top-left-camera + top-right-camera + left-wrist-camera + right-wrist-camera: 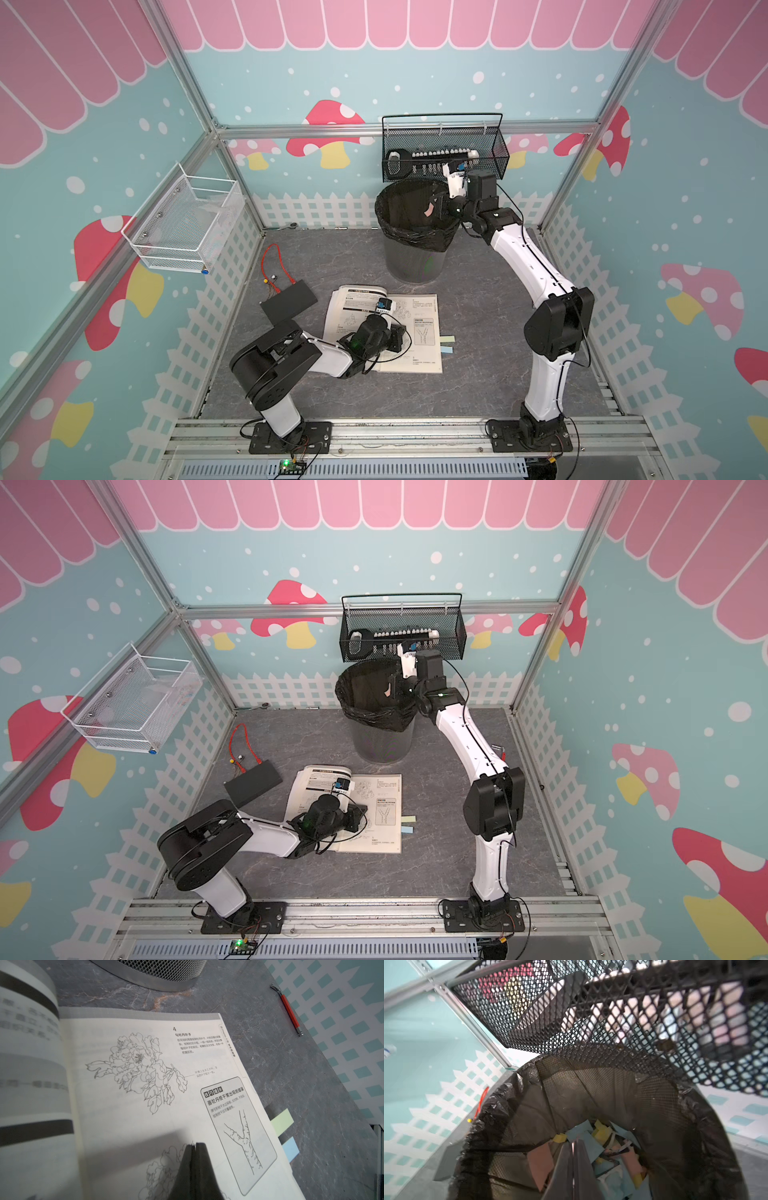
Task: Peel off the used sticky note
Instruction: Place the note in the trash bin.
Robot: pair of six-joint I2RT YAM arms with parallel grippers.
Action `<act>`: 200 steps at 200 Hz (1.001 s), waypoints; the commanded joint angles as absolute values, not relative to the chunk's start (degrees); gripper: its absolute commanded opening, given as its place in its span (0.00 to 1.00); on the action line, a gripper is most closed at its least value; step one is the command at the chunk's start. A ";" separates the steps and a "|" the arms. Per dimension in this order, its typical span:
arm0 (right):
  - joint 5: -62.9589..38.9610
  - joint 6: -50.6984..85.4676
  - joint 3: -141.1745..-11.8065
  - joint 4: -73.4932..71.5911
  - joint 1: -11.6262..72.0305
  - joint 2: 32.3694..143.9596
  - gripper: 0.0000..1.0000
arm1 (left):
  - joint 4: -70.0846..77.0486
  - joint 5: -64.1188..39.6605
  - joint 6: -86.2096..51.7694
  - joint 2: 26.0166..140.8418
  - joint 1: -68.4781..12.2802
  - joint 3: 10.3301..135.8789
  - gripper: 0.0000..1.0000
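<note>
Right gripper (394, 688) above bin (376, 724); pink note (388, 690) at its tip. Left gripper (360, 812) down on open book (386, 789).

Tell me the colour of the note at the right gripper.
Pink note, best in a top view.

A black box (288, 306) lies near a red cord (263, 261) — a white mesh basket (174, 232) hangs apart.

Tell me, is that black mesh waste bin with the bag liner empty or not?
Not empty. The right wrist view shows the black mesh waste bin holding blue, yellow and pink paper scraps at its bottom.
</note>
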State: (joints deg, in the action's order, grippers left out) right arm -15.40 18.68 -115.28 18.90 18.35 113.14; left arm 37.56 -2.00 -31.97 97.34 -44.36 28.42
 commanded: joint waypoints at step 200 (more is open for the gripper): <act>-16.87 16.52 -121.59 22.68 19.66 116.18 0.12 | 29.09 -2.77 -32.92 100.81 -44.12 26.72 0.00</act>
